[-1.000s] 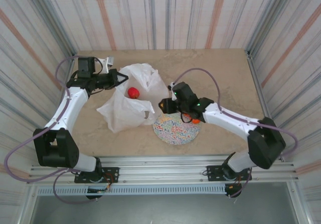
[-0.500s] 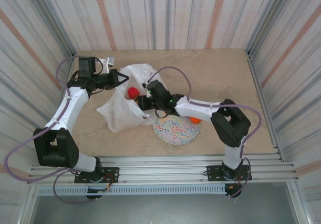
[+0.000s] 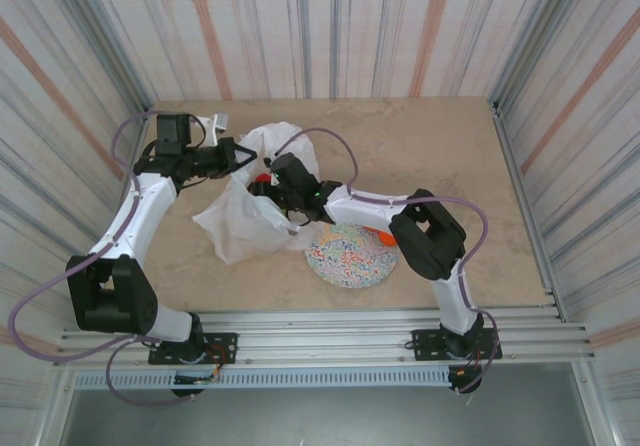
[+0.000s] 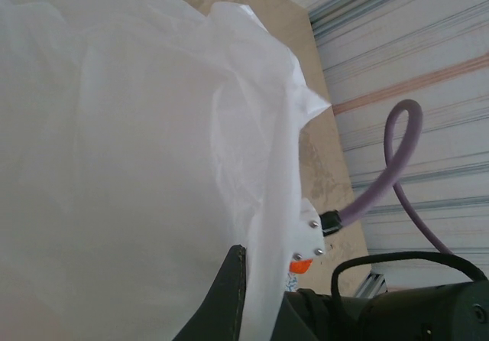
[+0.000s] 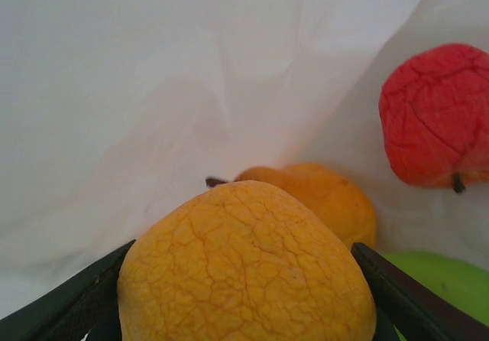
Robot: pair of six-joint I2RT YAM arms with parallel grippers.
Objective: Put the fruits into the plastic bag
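The white plastic bag [image 3: 250,216] lies at the table's left middle, its rim pinched and held up by my left gripper [image 3: 240,156], whose fingers [image 4: 225,299] close on the film [image 4: 137,127]. My right gripper [image 3: 262,188] reaches into the bag's mouth, shut on a yellow-orange fruit [image 5: 246,268] that sits between its jaws. Inside the bag lie an orange fruit [image 5: 325,199], a red fruit [image 5: 437,115] and part of a green fruit [image 5: 439,280]. The red fruit [image 3: 261,177] peeks out beside the right gripper. One orange fruit [image 3: 386,236] rests at the plate's right edge.
The round speckled plate [image 3: 350,256] sits right of the bag, under the right forearm. Striped walls ring the table; a metal rail runs along the near edge.
My right arm has swung left from over the plate into the bag's mouth, carrying the yellow-orange fruit. The left arm has stayed put, holding the bag's rim.
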